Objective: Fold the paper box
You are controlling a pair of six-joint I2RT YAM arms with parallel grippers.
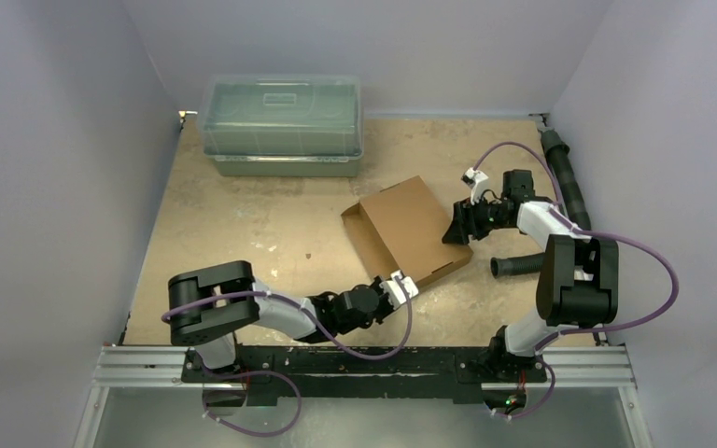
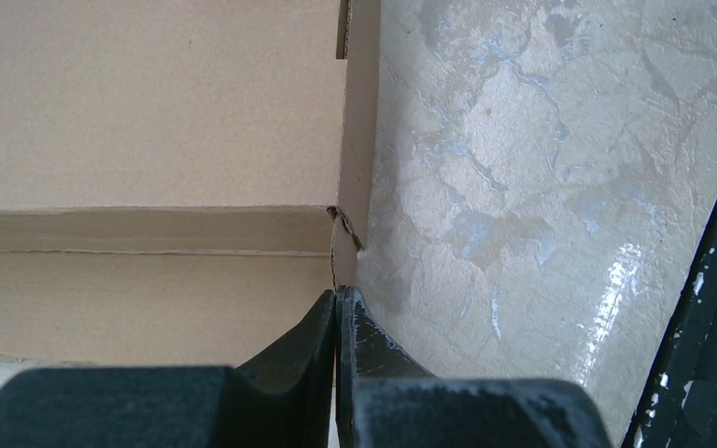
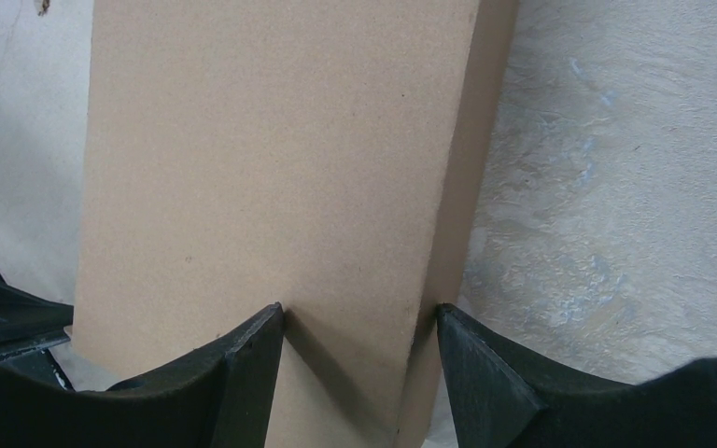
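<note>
Start from the clear green bin (image 1: 280, 117) at the far left of the table (image 1: 233, 224). Nearer than the bin and a little to its right, your left gripper (image 1: 401, 285) is pressed fully closed, its tips against the nearest corner of the paper box (image 1: 406, 224). You cannot tell whether a cardboard edge is pinched between them. The box lies skewed, near and to the right of the bin, its side walls standing up. Further right of the bin, your right gripper (image 1: 456, 227) holds the box's right end, jaws set wide, one finger on its top face and the other against its side wall. Furthest right lies a black hose (image 1: 523, 264).
</note>
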